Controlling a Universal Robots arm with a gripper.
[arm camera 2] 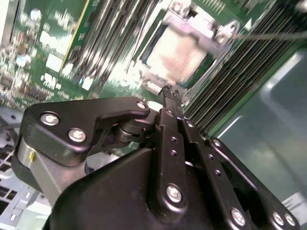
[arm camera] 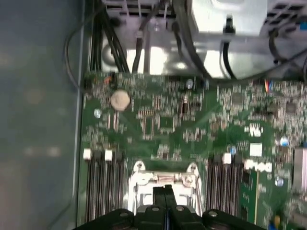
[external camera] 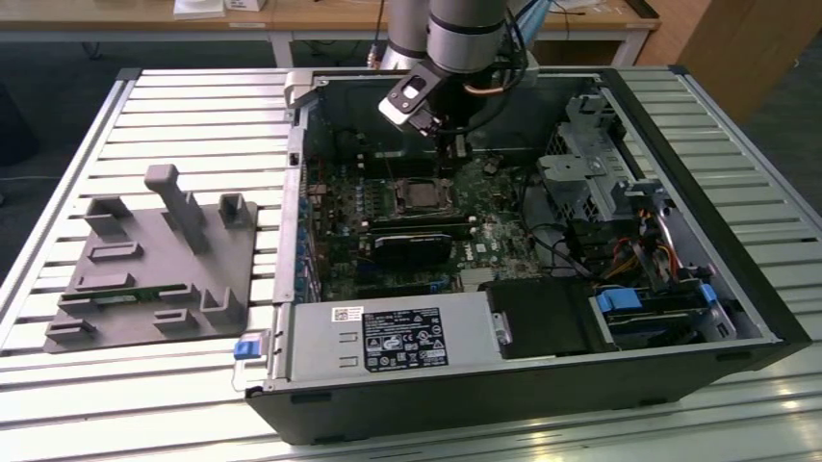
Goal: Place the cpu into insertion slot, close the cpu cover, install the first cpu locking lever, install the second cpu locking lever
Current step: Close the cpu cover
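On the left of the desk stands a grey holder with moulded pockets. One near pocket holds a small green strip; we cannot tell what fills the others.

To its right lies the open computer case, with the green motherboard flat on its floor. The insertion slot sits on that board, just beyond the black graphics card.

The pincer hangs just beyond the slot and a little to its right, pointing down at the board. From the pincer, the slot lies on the near side and slightly left, close by.

In the second wrist view the pincer has its fingers pressed together with nothing between them, the tips just beside the socket's edge. The cpu already rests in the slot, pale top upward, and the cpu cover appears folded down around it. A thin metal rod runs off from the cover's corner; we judge it a locking lever, not yet seated.

The first wrist view shows the pincer over the cover's edge. At the far right of the case stands the drive cage.
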